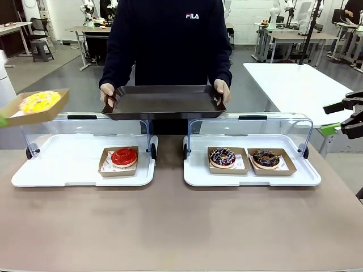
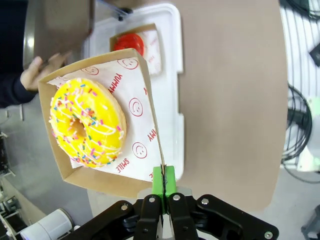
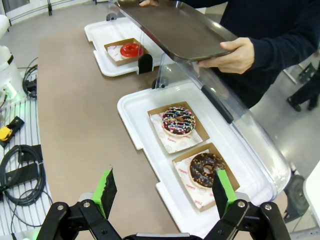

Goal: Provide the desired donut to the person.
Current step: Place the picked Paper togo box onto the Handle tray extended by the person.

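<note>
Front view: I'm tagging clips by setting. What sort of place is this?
Probably a lab or workshop staged as a donut counter: lidded display trays, boxed donuts, worktables behind the person.

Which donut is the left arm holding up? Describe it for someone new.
Start at the left white display tray with the clear lid; above its left end the left gripper pinches an open cardboard box in the air. The yellow donut sits in it. It alone has yellow icing with coloured sprinkles; the red donut and both chocolate donuts lie in the display trays.
</note>
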You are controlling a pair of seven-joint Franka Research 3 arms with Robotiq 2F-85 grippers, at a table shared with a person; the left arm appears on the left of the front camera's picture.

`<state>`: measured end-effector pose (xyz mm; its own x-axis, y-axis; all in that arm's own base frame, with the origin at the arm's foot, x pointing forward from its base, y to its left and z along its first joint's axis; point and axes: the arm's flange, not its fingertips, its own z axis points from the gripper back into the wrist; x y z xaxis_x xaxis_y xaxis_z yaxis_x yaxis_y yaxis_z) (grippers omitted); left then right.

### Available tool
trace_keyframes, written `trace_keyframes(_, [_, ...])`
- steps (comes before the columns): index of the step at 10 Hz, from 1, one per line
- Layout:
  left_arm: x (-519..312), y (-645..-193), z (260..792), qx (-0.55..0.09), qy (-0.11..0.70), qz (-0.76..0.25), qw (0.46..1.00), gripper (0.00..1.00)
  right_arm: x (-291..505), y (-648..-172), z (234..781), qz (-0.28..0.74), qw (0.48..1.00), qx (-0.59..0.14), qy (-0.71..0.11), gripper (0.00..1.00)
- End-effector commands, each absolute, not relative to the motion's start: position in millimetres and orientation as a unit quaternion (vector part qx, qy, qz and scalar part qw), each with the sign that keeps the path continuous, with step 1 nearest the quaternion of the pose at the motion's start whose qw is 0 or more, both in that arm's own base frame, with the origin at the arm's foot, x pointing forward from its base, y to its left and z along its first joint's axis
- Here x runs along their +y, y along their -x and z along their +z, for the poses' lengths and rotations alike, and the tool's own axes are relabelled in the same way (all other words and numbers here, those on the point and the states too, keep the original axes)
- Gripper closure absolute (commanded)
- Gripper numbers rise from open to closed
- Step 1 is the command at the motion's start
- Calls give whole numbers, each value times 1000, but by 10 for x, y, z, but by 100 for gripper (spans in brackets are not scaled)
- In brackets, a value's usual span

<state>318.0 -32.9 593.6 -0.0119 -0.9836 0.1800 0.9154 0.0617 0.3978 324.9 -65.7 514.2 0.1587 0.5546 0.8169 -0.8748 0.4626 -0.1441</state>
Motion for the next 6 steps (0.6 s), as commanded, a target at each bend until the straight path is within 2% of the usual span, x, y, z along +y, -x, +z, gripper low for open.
trace_keyframes(1, [-838, -3783, 6261, -190, -57, -673, 713, 99, -660, -3277, 5133, 485, 729, -443, -193, 0])
trace_keyframes(3, [-1332, -4340, 6403, -203, -48, -661, 721, 99, -660, -3277, 5133, 485, 729, -443, -193, 0])
trace_keyframes(6, [-1843, -5170, 6192, -183, -58, -650, 735, 99, -660, -3277, 5133, 485, 729, -443, -193, 0])
